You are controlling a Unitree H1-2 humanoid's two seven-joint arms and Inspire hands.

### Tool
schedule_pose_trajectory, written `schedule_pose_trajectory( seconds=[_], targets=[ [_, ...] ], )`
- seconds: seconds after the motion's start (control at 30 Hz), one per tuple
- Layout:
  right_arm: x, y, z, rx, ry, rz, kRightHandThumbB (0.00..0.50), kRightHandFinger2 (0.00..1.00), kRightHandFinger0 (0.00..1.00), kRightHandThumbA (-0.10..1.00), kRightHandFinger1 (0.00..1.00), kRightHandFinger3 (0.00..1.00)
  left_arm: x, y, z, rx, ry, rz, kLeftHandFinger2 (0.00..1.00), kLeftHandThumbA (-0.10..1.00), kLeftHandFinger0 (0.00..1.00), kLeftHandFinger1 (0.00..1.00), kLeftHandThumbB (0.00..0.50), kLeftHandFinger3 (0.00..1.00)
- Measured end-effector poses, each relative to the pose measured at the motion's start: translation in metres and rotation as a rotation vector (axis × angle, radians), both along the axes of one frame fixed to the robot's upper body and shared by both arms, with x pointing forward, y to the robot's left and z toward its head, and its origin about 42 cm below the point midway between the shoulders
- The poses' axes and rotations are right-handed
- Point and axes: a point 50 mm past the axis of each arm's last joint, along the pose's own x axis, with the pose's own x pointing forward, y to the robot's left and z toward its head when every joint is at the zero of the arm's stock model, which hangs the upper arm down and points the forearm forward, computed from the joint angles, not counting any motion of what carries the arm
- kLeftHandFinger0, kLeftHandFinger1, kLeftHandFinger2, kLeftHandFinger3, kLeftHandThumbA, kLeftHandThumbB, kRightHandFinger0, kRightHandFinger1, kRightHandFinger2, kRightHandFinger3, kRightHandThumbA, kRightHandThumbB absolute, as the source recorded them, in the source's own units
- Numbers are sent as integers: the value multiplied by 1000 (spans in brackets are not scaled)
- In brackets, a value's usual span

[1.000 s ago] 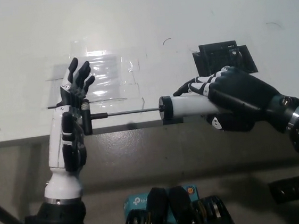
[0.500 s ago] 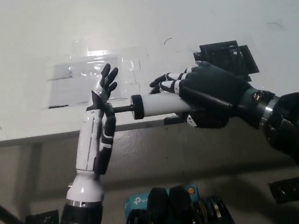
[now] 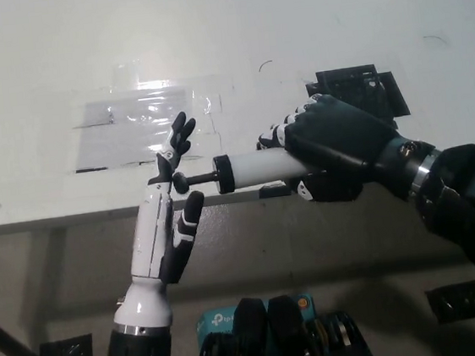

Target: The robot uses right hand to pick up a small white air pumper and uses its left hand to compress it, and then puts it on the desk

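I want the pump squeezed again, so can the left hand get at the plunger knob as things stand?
Probably yes. The left hand stands upright with fingers apart right at the plunger knob, seemingly touching it, and nothing lies between. The right hand holds the white pump level, rod toward it.

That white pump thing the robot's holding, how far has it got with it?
The pick-up looks done: the black right hand is wrapped around the white air pumper, holding it above the desk edge. In hand: the white left hand presses against the black handle, and only a short bit of rod shows. Left: finish compressing, then set the pumper on the desk.
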Motion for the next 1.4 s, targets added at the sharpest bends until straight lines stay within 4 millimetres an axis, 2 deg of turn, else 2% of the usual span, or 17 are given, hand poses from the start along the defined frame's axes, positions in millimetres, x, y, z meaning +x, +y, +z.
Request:
schedule_pose_trajectory(
  seconds=[0.07, 0.13, 0.23, 0.33, 0.4, 0.53, 0.63, 0.7, 0.83, 0.97, 1.07, 1.2, 1.23, 1.27, 1.3, 1.33, 1.4],
  targets=[
    [0, -2, 1, 2, -2, 0, 209, 768, 0, -100, 436, 820, 0, 7, 1, 3, -2, 3, 1000, 1000, 1000, 1000, 246, 1000],
    [3, -8, 1, 3, -1, -14, 195, 777, 0, -100, 458, 858, 1, 18, 2, -3, -5, 19, 1000, 1000, 1000, 1000, 269, 1000],
    [6, -20, 1, -2, 1, -47, 192, 805, 6, -100, 491, 900, 0, 38, 4, -10, -10, 52, 1000, 1000, 1000, 1000, 249, 1000],
    [10, -34, 0, -9, 6, -83, 186, 803, 22, -100, 498, 908, -2, 59, 0, -16, 4, 91, 1000, 1000, 1000, 1000, 198, 1000],
    [13, -40, -1, -16, 11, -102, 197, 855, 20, -100, 526, 987, -4, 71, -4, -12, 12, 115, 1000, 1000, 1000, 1000, 160, 1000],
    [27, -53, -10, -29, 48, -153, 178, 897, 35, -100, 565, 1000, -10, 89, -12, -13, 31, 142, 1000, 1000, 1000, 1000, 178, 1000],
    [44, -62, -20, -37, 91, -203, 168, 879, 37, -100, 567, 1000, -16, 93, -22, -21, 52, 147, 1000, 1000, 1000, 1000, 184, 1000],
    [59, -69, -25, -44, 120, -247, 175, 880, 50, -100, 577, 1000, -22, 95, -30, -22, 72, 149, 1000, 1000, 1000, 1000, 224, 1000],
    [85, -80, -27, -48, 149, -323, 155, 922, 67, -100, 611, 1000, -35, 97, -45, -20, 111, 152, 1000, 1000, 1000, 1000, 199, 1000],
    [111, -87, -28, -44, 165, -398, 153, 929, 87, -100, 613, 1000, -41, 95, -54, -19, 134, 144, 1000, 1000, 1000, 1000, 219, 1000],
    [127, -92, -39, -33, 188, -450, 143, 954, 126, -100, 647, 1000, -47, 91, -60, -23, 153, 134, 1000, 1000, 1000, 1000, 215, 1000],
    [136, -91, -65, -27, 232, -496, 154, 983, 158, -100, 670, 1000, -51, 90, -71, -20, 181, 132, 1000, 1000, 1000, 1000, 229, 1000],
    [138, -90, -72, -26, 241, -502, 167, 974, 170, -100, 651, 1000, -52, 90, -74, -19, 187, 132, 1000, 1000, 1000, 1000, 236, 1000],
    [138, -89, -75, -24, 245, -505, 196, 851, 194, -93, 586, 903, -53, 90, -75, -18, 191, 132, 1000, 1000, 1000, 1000, 233, 1000],
    [139, -88, -81, -19, 251, -511, 218, 670, 207, 98, 497, 755, -53, 90, -77, -17, 196, 132, 1000, 1000, 1000, 1000, 227, 1000],
    [140, -86, -84, -14, 250, -514, 240, 494, 137, 166, 369, 628, -53, 90, -79, -17, 198, 131, 1000, 1000, 1000, 1000, 232, 1000],
    [142, -82, -89, -7, 251, -516, 269, 611, 244, 264, 460, 718, -53, 90, -81, -16, 197, 130, 1000, 1000, 1000, 1000, 226, 1000]
  ],
)
